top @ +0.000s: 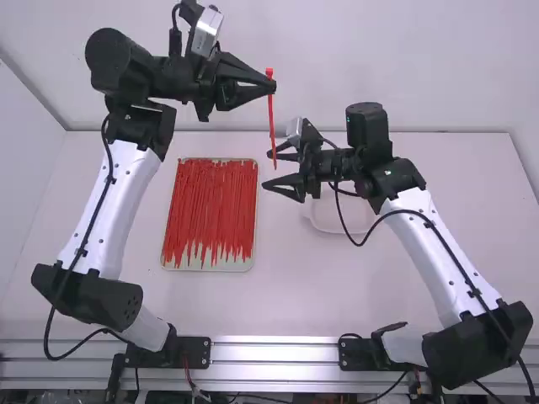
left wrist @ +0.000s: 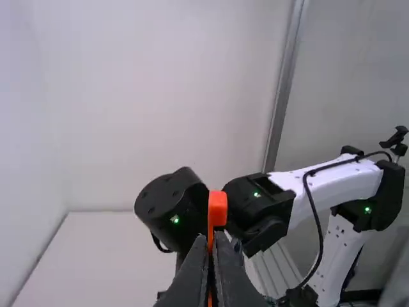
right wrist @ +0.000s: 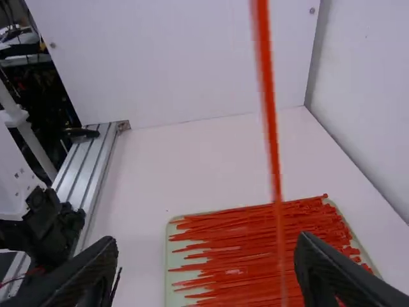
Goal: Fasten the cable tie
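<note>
My left gripper [top: 268,84] is raised high over the back of the table and is shut on a red cable tie [top: 271,114] near its head [left wrist: 217,208]. The strap hangs straight down from the fingers. My right gripper [top: 275,171] stands open just below, its two fingers either side of the strap's lower end without touching it. In the right wrist view the hanging cable tie [right wrist: 267,121] runs down between my open fingers [right wrist: 89,272].
A pale tray [top: 171,252] holding many red cable ties [top: 210,210] lies left of centre. A white bowl [top: 333,220] sits under my right arm. The table's front and right parts are bare.
</note>
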You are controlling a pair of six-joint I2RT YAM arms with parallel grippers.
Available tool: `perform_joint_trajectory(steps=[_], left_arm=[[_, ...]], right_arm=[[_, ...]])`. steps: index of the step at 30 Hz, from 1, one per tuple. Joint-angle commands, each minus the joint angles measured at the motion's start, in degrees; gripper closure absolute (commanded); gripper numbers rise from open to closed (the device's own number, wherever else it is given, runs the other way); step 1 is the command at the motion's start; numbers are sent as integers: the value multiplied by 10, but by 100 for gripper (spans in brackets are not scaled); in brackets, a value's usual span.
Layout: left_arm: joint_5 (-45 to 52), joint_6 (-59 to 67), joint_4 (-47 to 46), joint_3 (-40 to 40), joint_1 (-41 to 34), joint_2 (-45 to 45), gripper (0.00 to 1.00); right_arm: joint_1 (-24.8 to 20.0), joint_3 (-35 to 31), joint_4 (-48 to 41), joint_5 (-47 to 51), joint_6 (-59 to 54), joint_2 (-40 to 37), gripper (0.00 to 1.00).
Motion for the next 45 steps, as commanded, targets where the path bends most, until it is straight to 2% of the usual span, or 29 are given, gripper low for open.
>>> perform_joint_trajectory(steps=[1, 3, 4, 8, 9, 10, 12, 14, 19, 20, 21, 22, 23, 30, 36, 40, 45], left_arm=[[-6, 4, -13, 29, 13, -3, 98], [-21, 4, -45, 42, 16, -3, 98], [-25, 4, -51, 43, 13, -3, 98], [-23, 4, -55, 42, 13, -3, 98], [-24, 5, -61, 42, 13, -3, 98], [-24, 5, -62, 42, 13, -3, 98], [-28, 5, -64, 42, 12, -3, 98], [-29, 6, -63, 42, 12, -3, 98], [-33, 7, -63, 42, 12, -3, 96], [-34, 12, -64, 41, 12, -3, 76], [-35, 13, -64, 41, 12, -3, 69], [-38, 12, -64, 41, 14, -3, 51], [-46, 12, -69, 41, 21, -3, 1], [-78, 67, -130, 41, 46, -3, 1], [-131, 141, -227, 41, 56, -3, 1], [-159, 194, -285, 41, 54, -3, 1], [-202, 231, -333, 41, 53, -3, 1]], right_arm=[[0, 14, 0, -2, -6, -3, 33], [-1, 14, -1, -5, -2, -3, 55], [-2, 14, -1, -6, 1, -3, 59], [0, 14, 0, -6, 16, -3, 60], [-1, 14, -1, -7, 16, -3, 67], [-1, 14, -1, -8, 16, -3, 68], [-1, 14, -1, -8, 16, -3, 92], [-1, 14, -1, -8, 16, -3, 100], [-2, 14, 6, -6, 52, -3, 100], [-6, 14, 9, -6, 62, -3, 100], [-7, 14, 9, -6, 62, -3, 100], [-9, 14, 8, -7, 62, -3, 100], [-14, 14, 6, -7, 69, -3, 100], [-45, 15, 20, 2, 144, -4, 100], [-69, 15, 54, 80, 192, -4, 100], [-72, 15, 67, 173, 207, -3, 100], [-59, 15, 62, 347, 212, -3, 100]])
